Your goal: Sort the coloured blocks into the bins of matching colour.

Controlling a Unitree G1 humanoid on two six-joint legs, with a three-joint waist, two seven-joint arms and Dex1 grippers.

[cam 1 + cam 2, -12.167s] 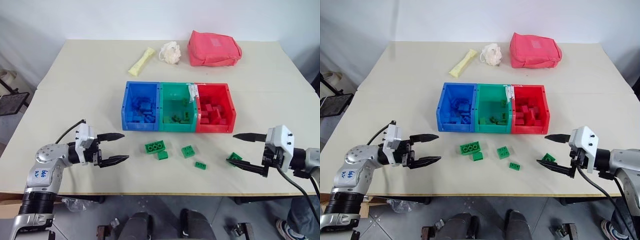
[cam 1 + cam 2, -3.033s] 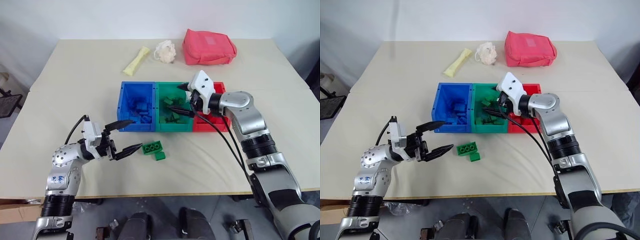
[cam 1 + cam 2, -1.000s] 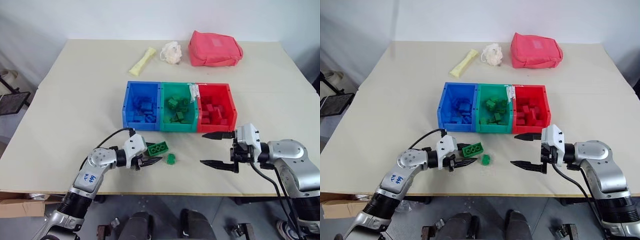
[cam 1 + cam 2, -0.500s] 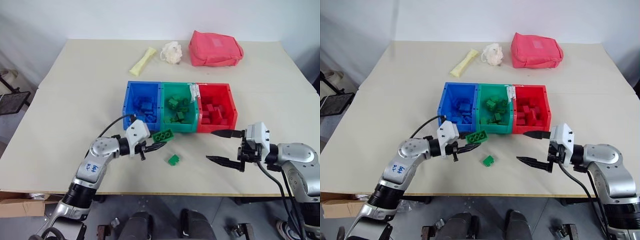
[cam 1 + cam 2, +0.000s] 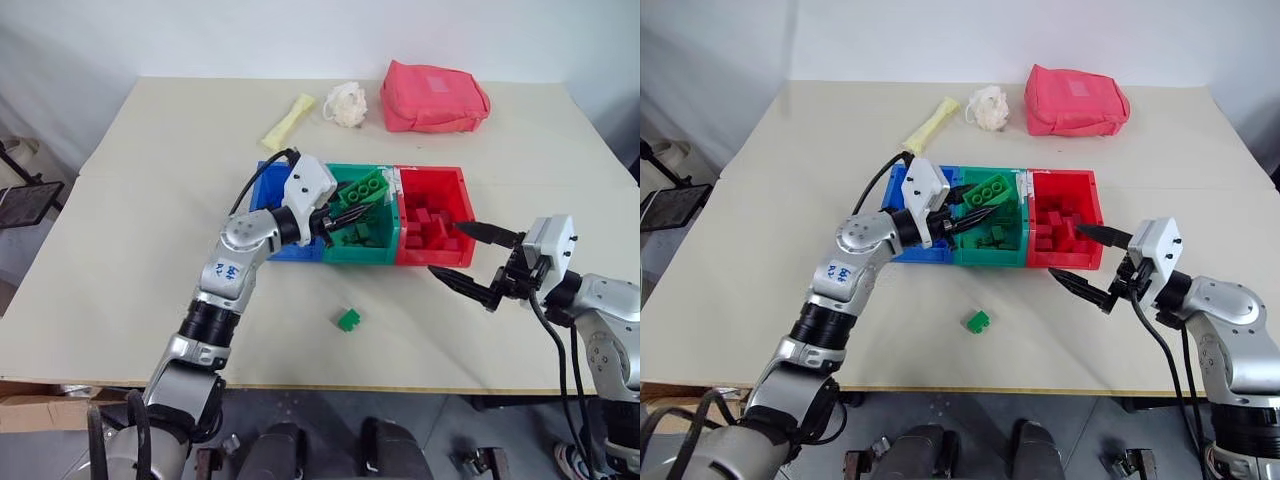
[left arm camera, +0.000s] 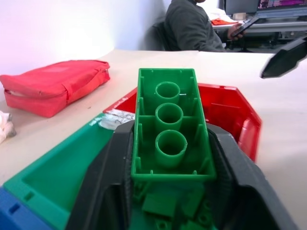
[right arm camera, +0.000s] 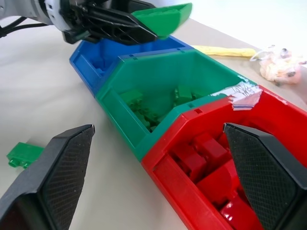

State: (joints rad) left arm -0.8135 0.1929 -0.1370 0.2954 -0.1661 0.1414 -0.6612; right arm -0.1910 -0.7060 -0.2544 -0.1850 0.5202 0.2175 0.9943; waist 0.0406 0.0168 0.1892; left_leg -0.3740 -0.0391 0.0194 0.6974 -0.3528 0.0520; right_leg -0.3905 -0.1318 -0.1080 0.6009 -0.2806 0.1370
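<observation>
Left eye view shows our left gripper (image 5: 347, 213) clamped on a long green studded plastic brick (image 5: 362, 189) above the green open-top plastic bin (image 5: 343, 253), our right gripper (image 5: 467, 256) spread wide beside the red bin (image 5: 462, 195), and a small green brick (image 5: 348, 320) on the table (image 5: 130, 250).

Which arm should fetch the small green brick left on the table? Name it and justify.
Right. The right gripper is open and empty, hovering near the front of the red bin. The left gripper has the long green brick between its fingers over the green bin. The small green brick lies between the arms.
</observation>
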